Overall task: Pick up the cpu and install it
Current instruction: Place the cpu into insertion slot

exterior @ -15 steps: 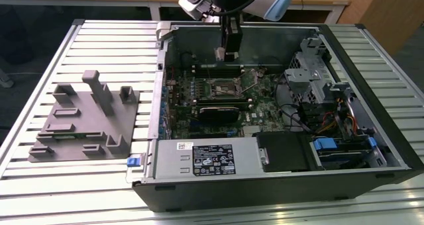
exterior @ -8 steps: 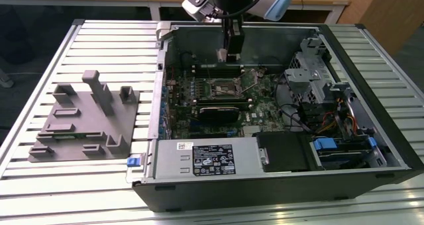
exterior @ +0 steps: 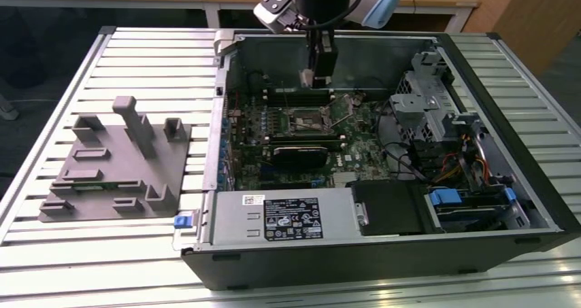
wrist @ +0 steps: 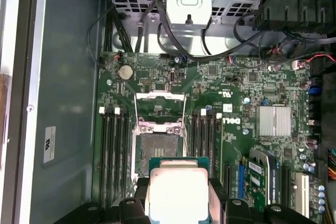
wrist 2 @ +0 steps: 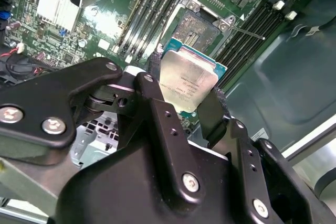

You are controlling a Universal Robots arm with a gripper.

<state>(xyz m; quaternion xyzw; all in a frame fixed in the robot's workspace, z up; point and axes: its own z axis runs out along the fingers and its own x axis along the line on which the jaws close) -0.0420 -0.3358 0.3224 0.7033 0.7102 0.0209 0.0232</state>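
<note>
My gripper [wrist 2: 185, 90] is shut on the cpu [wrist 2: 188, 80], a small square chip with a pale silver top and a green rim, held between the two black fingers [wrist 2: 157, 98]. In the first wrist view the cpu [wrist: 176, 190] hangs above the motherboard, just short of the open socket [wrist: 159, 148], whose metal frame [wrist: 159, 103] is flipped up. In the exterior view the gripper [exterior: 318, 80] hovers inside the open computer case, above the socket [exterior: 306, 121].
The grey plastic tray [exterior: 113, 165] with upright posts lies on the slatted table at the exterior view's left. Inside the case [exterior: 382, 206] are memory slots [wrist: 113, 150], a drive cage [exterior: 426, 97], loose cables [exterior: 454, 158] and the power supply [exterior: 281, 216].
</note>
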